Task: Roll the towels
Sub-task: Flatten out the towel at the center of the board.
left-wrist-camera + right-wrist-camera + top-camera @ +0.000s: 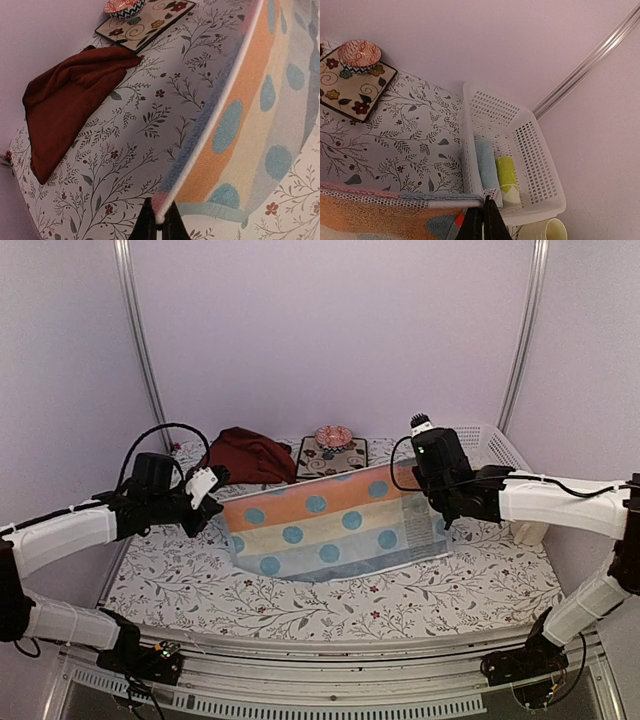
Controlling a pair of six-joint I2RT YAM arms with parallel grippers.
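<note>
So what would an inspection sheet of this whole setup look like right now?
Surface: white floral table covering.
Job's things: striped towel with blue dots, stretched between both arms; dark red towel crumpled at back left; pale blue towel and yellow towel in the white basket.
Clutter: floral mat bearing a small bowl; cup beside the basket.
End effectors: left end effector and right end effector each shut on a top corner of the striped towel.
Cables: black cable looping above the left arm.
Surroundings: plain pale walls, metal rails.
</note>
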